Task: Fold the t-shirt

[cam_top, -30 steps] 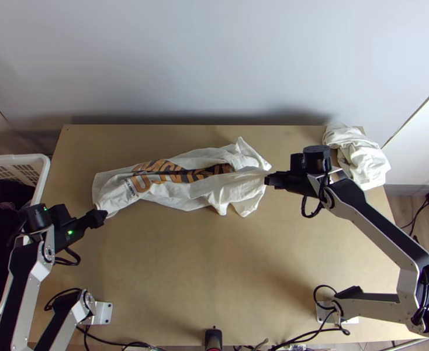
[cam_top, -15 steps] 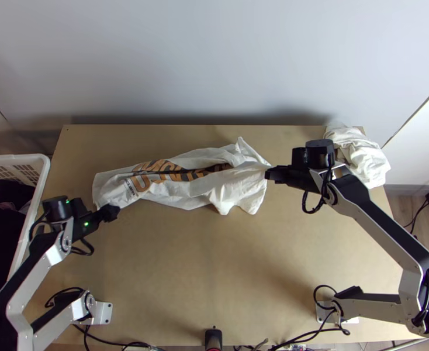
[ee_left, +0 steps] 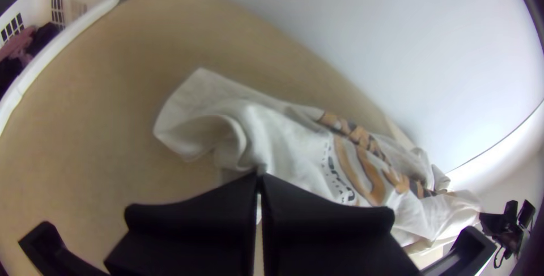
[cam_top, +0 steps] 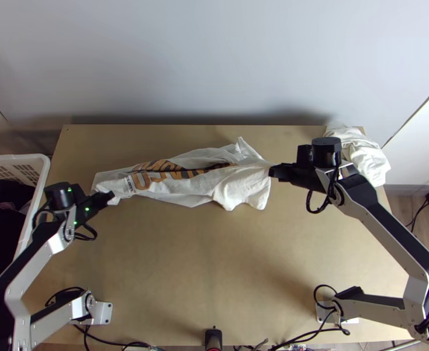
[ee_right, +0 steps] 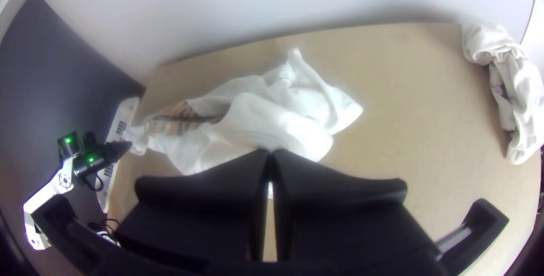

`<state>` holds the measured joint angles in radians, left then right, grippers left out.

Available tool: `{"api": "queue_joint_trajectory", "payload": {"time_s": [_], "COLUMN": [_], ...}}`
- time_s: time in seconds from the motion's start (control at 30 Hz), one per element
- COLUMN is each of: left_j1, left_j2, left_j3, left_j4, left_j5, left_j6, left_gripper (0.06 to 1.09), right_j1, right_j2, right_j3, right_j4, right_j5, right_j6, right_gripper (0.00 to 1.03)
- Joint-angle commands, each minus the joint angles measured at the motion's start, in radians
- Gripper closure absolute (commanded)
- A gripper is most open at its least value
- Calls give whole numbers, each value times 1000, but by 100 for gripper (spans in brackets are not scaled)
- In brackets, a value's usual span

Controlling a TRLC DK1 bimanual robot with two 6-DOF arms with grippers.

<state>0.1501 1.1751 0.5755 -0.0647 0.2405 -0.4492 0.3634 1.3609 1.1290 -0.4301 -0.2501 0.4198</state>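
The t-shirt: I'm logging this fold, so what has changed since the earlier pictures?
The left gripper and right gripper are each shut on the t-shirt; the left one has shifted toward the far side of the table, drawing the near edge of the shirt's left end with it, and the right one has risen a little. The crumpled white cloth and the basket stayed put.

Top view: high over the near edge of the table (cam_top: 214,281), faced steeply down and far; the most distant of three. Left wrist view: close above the left end of the shirt (cam_top: 197,181), faced down and far, aslant to the wall (cam_top: 214,58). Right wrist view: close above its right end, faced down and far. Common to all: shirt, wall, basket (cam_top: 44,162). Top and right wrist: pile (cam_top: 363,157), far right.
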Motion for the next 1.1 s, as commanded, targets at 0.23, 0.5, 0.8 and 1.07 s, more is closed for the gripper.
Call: {"api": "queue_joint_trajectory", "payload": {"time_s": [0.23,0.5,0.8,1.07], "left_j1": [16,12,25,31], "left_j2": [-244,-226,-347,-509], "left_j3": [359,498,526,535], "left_j4": [-385,-449,-334,-284], "left_j5": [26,51,187,270], "left_j6": [-74,-181,-378,-448], "left_gripper": [105,105,105,105], "right_j1": [-4,-20,-20,-63], "right_j2": [-19,-52,-137,-278], "right_j3": [29,156,454,584], "right_j4": [-21,-99,-213,-214], "right_j5": [0,-14,-54,-75], "right_j6": [2,24,66,54], "right_gripper": [100,100,100,100]}}
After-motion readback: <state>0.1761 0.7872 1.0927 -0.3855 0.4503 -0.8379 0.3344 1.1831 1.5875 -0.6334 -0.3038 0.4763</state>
